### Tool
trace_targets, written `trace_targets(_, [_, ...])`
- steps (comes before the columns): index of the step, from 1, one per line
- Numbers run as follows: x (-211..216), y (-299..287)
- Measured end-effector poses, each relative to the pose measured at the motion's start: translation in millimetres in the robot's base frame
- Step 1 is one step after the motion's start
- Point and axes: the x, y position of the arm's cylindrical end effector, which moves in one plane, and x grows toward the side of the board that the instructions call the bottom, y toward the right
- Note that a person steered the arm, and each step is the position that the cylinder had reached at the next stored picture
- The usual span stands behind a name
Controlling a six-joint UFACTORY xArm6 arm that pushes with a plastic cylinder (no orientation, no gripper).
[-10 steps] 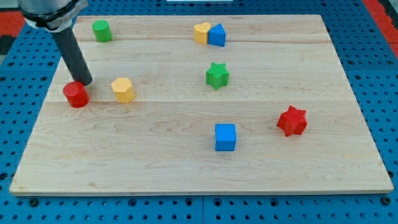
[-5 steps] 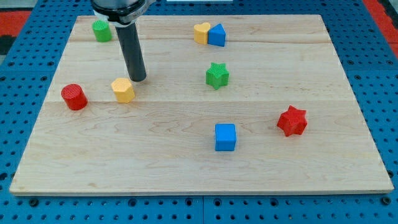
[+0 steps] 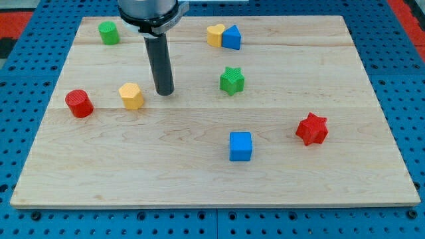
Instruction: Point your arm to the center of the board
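Note:
My tip (image 3: 165, 92) rests on the wooden board (image 3: 199, 166), left of the board's middle. It stands just right of the yellow hexagonal block (image 3: 131, 95), not touching it. The green star (image 3: 232, 80) lies further to the tip's right. The red cylinder (image 3: 79, 103) sits near the board's left edge. The blue cube (image 3: 240, 146) and the red star (image 3: 312, 129) lie toward the view's lower right.
A green cylinder (image 3: 108, 32) sits at the board's top left. A yellow heart (image 3: 214, 34) and a blue triangular block (image 3: 232, 37) touch each other at the top middle. A blue pegboard (image 3: 412, 99) surrounds the board.
My tip has moved rightward from beside the red cylinder, past the yellow hexagonal block, toward the board's middle. The red cylinder shifted slightly left early on; the other blocks stayed put.

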Motion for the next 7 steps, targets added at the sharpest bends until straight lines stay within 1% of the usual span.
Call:
trace_targets(5, [0.0, 7.9])
trace_targets(6, [2.6, 14.3])
trace_targets(7, [16.5, 36.0])
